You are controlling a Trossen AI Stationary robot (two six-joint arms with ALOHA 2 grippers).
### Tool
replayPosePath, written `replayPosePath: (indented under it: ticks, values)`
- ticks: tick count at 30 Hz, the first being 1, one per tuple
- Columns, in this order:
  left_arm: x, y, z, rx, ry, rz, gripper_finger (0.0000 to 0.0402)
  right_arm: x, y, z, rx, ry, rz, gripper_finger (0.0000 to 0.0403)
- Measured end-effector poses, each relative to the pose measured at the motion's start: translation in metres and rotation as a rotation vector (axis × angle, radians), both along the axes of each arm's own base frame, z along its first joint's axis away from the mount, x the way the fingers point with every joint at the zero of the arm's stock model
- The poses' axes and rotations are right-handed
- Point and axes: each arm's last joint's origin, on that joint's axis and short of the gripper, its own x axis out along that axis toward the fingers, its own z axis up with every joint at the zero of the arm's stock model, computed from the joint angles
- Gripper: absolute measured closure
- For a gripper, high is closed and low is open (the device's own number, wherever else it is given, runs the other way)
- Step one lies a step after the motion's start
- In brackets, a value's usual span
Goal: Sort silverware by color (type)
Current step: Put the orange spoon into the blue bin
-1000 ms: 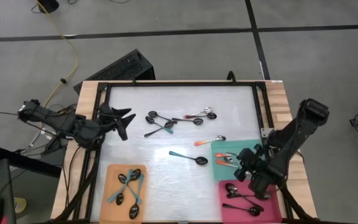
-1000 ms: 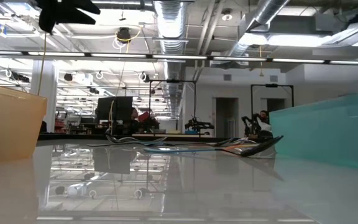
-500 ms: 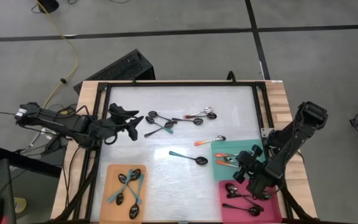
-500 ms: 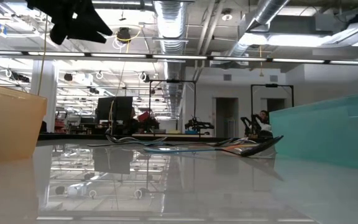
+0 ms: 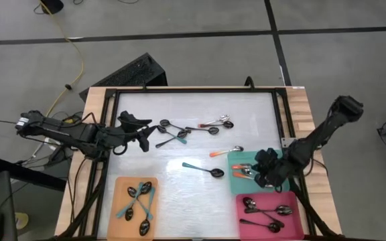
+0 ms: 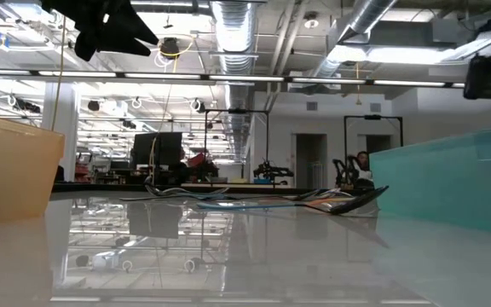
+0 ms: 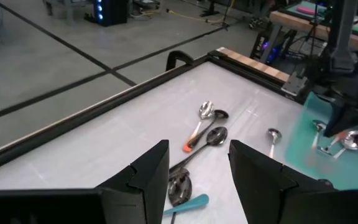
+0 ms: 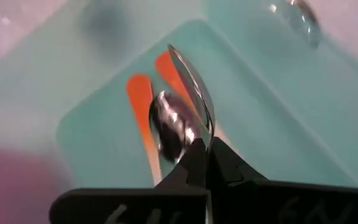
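Two trays sit along the near edge, with a teal one behind the pink, and we sweep across from the left: the left gripper hovers with its fingers spread and nothing between them, just short of the loose cluster of spoons at mid-table. Below it the orange tray carries a handful of teal-handled spoons. A lone teal-handled spoon lies on the open white table, and an orange-handled one rests just beyond the teal tray. Over that teal tray, the right gripper hangs clenched, and the wrist view shows its tips pinched on the edge of a shiny spoon bowl above two orange handles. The pink tray beside it holds the plain metal spoons. For a clean drop I would bring that spoon low and level over the tray floor, lined up with the orange handles, then part the fingers and lift straight up so nothing snags. For the left, take one handle at the cluster's edge, not the tangle. The glossy tabletop mirrors the ceiling lights, and behind it stretches an open workshop with ducts, racks and a person far off.
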Motion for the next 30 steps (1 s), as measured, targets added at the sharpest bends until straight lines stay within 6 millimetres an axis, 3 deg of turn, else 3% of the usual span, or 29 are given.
replayPosePath:
  ticks: [6, 19, 30]
  values:
    - [0.0, 0.0, 0.0, -0.001, -0.001, 0.0, 0.0251, 0.002, -0.012, 0.005, -0.023, -0.036, 0.036, 0.0398]
    - [0.0, 0.0, 0.0, -0.01, -0.01, 0.013, 0.0251, 0.014, -0.019, -0.012, -0.063, 0.139, 0.128, 0.0398]
    - [0.0, 0.0, 0.0, -0.039, -0.031, 0.027, 0.0251, 0.03, -0.022, -0.012, -0.117, 0.062, 0.212, 0.0398]
